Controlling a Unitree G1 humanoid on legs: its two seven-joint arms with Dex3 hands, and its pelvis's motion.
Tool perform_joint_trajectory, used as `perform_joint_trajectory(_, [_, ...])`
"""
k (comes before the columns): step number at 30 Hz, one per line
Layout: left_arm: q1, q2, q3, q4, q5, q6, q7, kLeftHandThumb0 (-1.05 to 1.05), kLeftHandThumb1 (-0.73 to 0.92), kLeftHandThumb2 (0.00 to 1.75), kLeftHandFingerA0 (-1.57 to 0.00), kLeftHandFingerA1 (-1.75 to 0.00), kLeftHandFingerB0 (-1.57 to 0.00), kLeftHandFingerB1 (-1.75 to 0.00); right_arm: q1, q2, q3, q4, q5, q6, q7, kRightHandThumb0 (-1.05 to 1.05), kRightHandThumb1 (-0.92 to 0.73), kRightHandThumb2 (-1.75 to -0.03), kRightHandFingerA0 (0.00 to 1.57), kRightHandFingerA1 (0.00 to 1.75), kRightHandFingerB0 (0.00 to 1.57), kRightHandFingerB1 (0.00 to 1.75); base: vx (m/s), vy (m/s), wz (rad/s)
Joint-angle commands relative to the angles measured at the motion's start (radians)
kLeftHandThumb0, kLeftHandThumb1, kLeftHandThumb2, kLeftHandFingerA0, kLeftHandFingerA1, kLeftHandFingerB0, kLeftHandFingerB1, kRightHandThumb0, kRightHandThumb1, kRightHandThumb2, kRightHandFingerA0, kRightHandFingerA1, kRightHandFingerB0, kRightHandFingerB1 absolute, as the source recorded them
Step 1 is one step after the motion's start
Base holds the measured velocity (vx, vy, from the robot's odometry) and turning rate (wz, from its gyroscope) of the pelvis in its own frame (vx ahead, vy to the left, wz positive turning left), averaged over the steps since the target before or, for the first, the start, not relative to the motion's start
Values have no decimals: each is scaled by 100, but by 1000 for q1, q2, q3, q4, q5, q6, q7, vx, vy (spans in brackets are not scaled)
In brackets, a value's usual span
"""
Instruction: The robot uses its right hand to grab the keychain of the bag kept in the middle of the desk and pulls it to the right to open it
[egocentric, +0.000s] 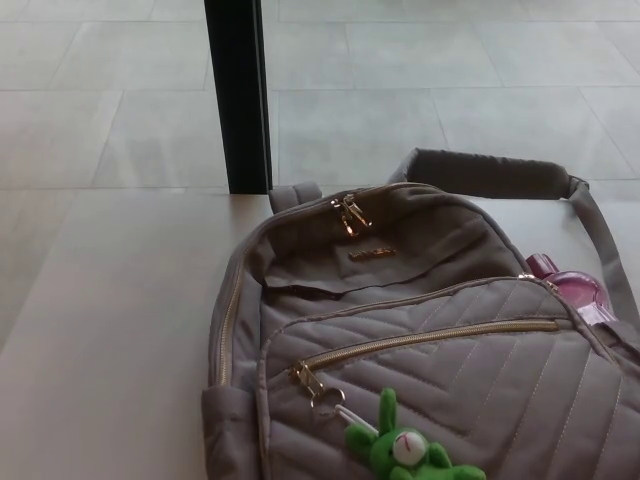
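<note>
Lying flat on the table (110, 340), the grey quilted bag (430, 340) fills the lower right of the head view. Front pocket zipper (430, 338) is closed, gold pull (308, 381) at its left end. Green plush keychain (405, 448) hangs off that pull, resting on the bag's front near the bottom edge. Top zipper pulls (349, 214) sit together. Pink item (575, 290) pokes out at the bag's right. Neither hand in frame, so can't tell the state of the fingers.

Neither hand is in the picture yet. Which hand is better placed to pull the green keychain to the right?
Probably right: the keychain hangs at the zipper's left end, so the pull runs toward the robot's right.
</note>
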Motion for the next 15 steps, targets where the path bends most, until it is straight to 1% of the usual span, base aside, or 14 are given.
perform_joint_trajectory(1, [-12,49,89,57,-98,-70,-84,-54,55,55,-52,-57,-52,-41,-36,-49,-165,-59,174,-104,-2,-72,-60,-59,53,70,41,43,0,0,0])
perform_joint_trajectory(2, [-12,51,85,61,-88,-77,-82,-61,48,63,-52,-57,-51,-44,-82,-54,-210,-59,222,-83,23,-78,-60,-59,57,69,31,41,0,0,0])
perform_joint_trajectory(3, [-11,54,73,63,-70,-82,-69,-61,48,63,-52,-57,-51,-44,-121,-55,-254,-76,275,-54,56,-78,-60,-59,57,69,31,41,0,0,0])
perform_joint_trajectory(4, [-18,51,56,68,-53,-88,-63,-57,57,58,-50,-52,-52,-39,-155,-75,-263,-83,269,-41,50,-87,-52,-91,62,77,24,49,0,0,0])
perform_joint_trajectory(5, [-21,48,60,72,-58,-93,-63,-55,57,58,-55,-54,-54,-41,-178,-92,-258,-167,259,-21,49,-85,-65,-60,60,84,20,40,0,0,0])
perform_joint_trajectory(6, [-23,48,60,75,-59,-95,-63,-55,57,58,-55,-54,-54,-41,-182,-91,-264,-180,254,-16,52,-85,-65,-60,60,84,20,40,0,0,0])
perform_joint_trajectory(8, [-30,48,59,85,-58,-87,-51,-54,56,57,-57,-55,-58,-42,-176,-81,-277,-333,271,31,67,-89,-66,-60,53,79,14,46,0,0,0])
perform_joint_trajectory(9, [-32,43,78,90,-80,-81,-66,-57,56,57,-53,-56,-55,-42,-180,-71,-284,-434,288,71,65,-87,-65,-60,66,148,15,47,0,0,0])
perform_joint_trajectory(10, [-32,43,84,90,-89,-82,-84,-57,56,57,-53,-56,-55,-42,-190,-67,-287,-488,298,101,65,-87,-65,-60,66,148,15,47,0,0,0])
perform_joint_trajectory(11, [-39,42,84,92,-90,-83,-86,-60,52,60,-52,-58,-54,-43,-207,-68,-278,-563,295,133,55,-92,-53,-92,76,121,14,54,0,0,0])
perform_joint_trajectory(12, [-38,41,83,93,-88,-91,-82,-58,58,58,-54,-57,-60,-42,-231,-60,-264,-706,323,174,54,-78,-65,-61,72,125,21,47,0,0,0])
perform_joint_trajectory(13, [-39,41,78,94,-82,-100,-83,-57,58,59,-53,-57,-59,-41,-266,-47,-254,-750,350,163,65,-77,-63,-60,69,123,23,46,0,0,0])
perform_joint_trajectory(14, [-34,41,71,89,-76,-103,-82,-58,60,59,-54,-58,-60,-41,-280,-43,-244,-792,367,178,74,-75,-63,-59,65,111,25,43,0,0,0])
perform_joint_trajectory(15, [-32,41,68,86,-73,-105,-81,-57,61,59,-53,-58,-59,-42,-292,-36,-234,-834,374,186,73,-82,-62,-59,69,84,28,51,0,0,0])
